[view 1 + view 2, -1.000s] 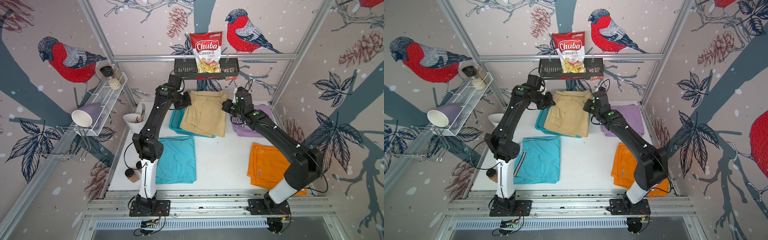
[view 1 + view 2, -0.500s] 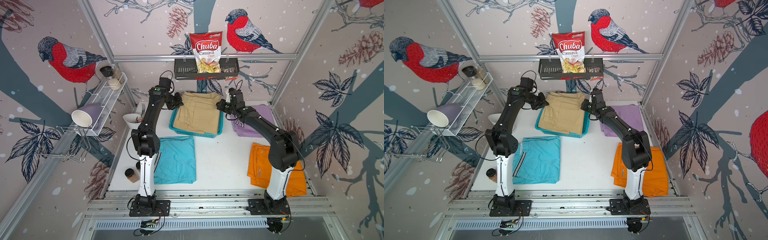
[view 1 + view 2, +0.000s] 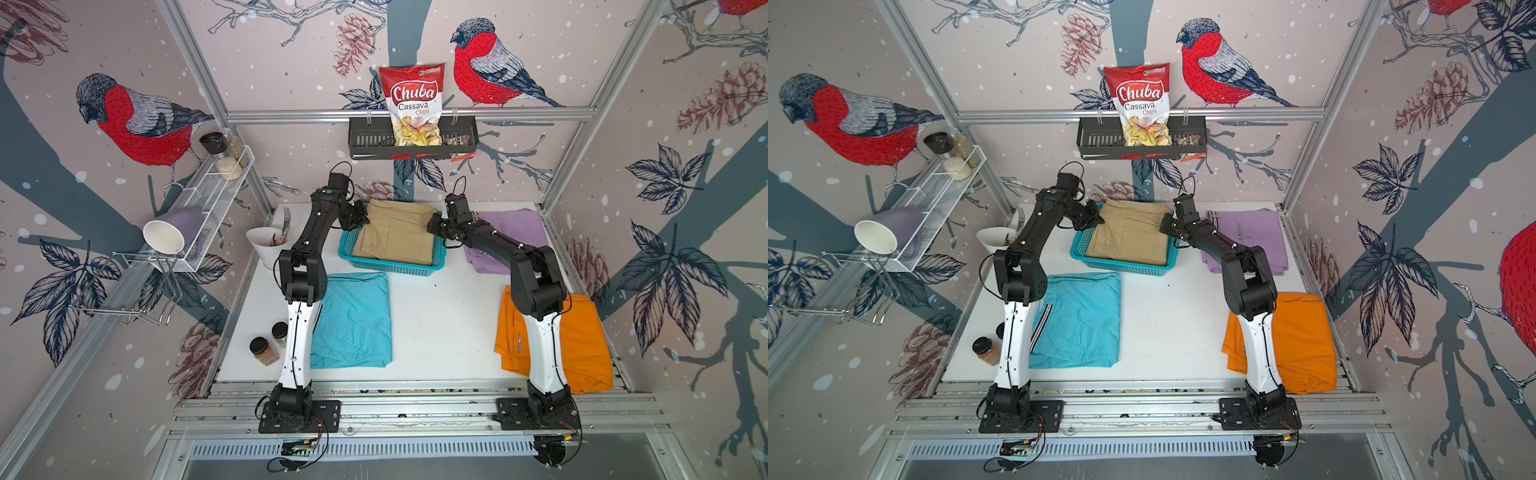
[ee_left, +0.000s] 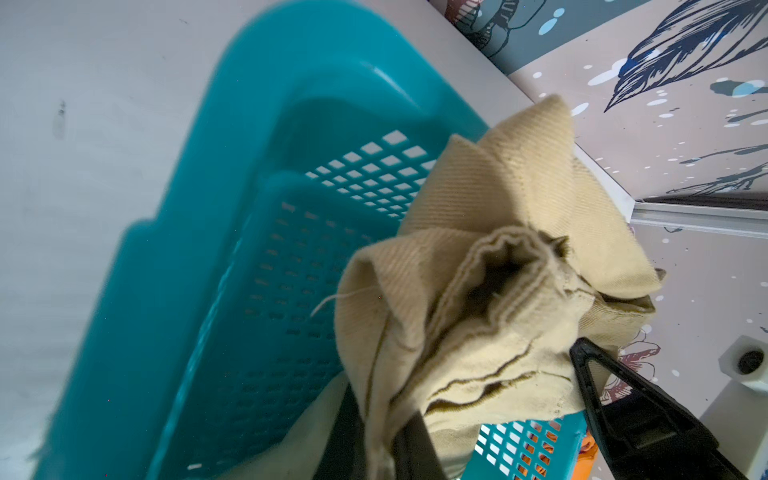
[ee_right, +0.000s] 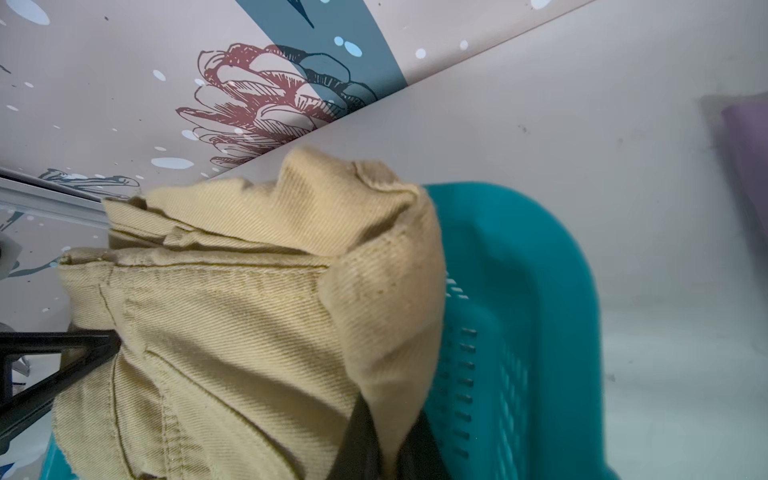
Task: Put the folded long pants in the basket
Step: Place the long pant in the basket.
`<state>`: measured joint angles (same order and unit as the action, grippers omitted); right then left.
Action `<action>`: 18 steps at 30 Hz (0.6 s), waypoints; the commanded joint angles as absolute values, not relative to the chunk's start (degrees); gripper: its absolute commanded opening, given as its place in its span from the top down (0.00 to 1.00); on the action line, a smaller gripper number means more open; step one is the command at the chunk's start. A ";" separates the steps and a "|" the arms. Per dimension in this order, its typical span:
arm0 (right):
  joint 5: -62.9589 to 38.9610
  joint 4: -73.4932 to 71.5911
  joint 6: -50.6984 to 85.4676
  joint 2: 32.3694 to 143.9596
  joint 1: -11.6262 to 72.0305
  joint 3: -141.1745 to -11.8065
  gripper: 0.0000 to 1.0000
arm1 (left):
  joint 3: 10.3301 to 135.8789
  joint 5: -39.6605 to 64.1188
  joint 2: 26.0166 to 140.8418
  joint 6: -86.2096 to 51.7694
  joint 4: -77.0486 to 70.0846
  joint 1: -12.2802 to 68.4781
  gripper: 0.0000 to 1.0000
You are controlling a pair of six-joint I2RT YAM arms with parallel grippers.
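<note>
The khaki long pants (image 3: 395, 239) (image 3: 1129, 235) lie in the turquoise basket (image 3: 390, 268) (image 3: 1121, 267) at the back of the table, their far end reaching past the basket's rear rim. My left gripper (image 3: 359, 218) (image 4: 390, 453) is shut on their far left corner. My right gripper (image 3: 434, 224) (image 5: 390, 449) is shut on the far right corner. Both wrist views show bunched khaki cloth (image 4: 498, 249) (image 5: 249, 311) over the basket wall (image 4: 249, 208) (image 5: 519, 291). Sky blue pants (image 3: 357, 320), orange pants (image 3: 582, 345) and lilac pants (image 3: 511, 232) lie flat on the table.
A white cup with cutlery (image 3: 268, 245) stands left of the basket. Two spice jars (image 3: 264, 351) sit at the table's left edge. A black wall rack (image 3: 411, 137) with a chips bag hangs above the back. A white wire shelf (image 3: 216, 195) runs along the left wall.
Both grippers have moved toward the back wall and lower, carrying the khaki pants. The cloth hung over the basket's front before and now lies inside it.
</note>
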<state>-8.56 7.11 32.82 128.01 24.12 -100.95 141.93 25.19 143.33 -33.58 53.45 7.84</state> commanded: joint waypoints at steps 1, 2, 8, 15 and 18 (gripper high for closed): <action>-4.26 13.18 31.40 131.15 24.67 -104.32 1.00 | 141.25 21.97 144.59 -34.54 49.66 7.37 1.00; -3.80 14.48 31.40 132.07 24.81 -105.71 1.00 | 141.35 21.97 145.36 -34.69 49.70 7.33 1.00; -0.61 17.05 31.84 132.72 25.13 -106.12 1.00 | 141.10 20.91 148.68 -34.91 49.05 7.34 1.00; 1.08 17.82 31.25 132.67 25.49 -105.43 0.79 | 141.30 19.35 149.18 -35.16 48.38 7.38 0.91; 0.09 15.92 30.27 130.81 25.62 -104.91 0.57 | 142.93 16.07 146.70 -33.28 51.65 8.10 0.43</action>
<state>-3.14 10.11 31.70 130.96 25.80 -106.06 142.15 22.85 147.59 -34.26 48.88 7.84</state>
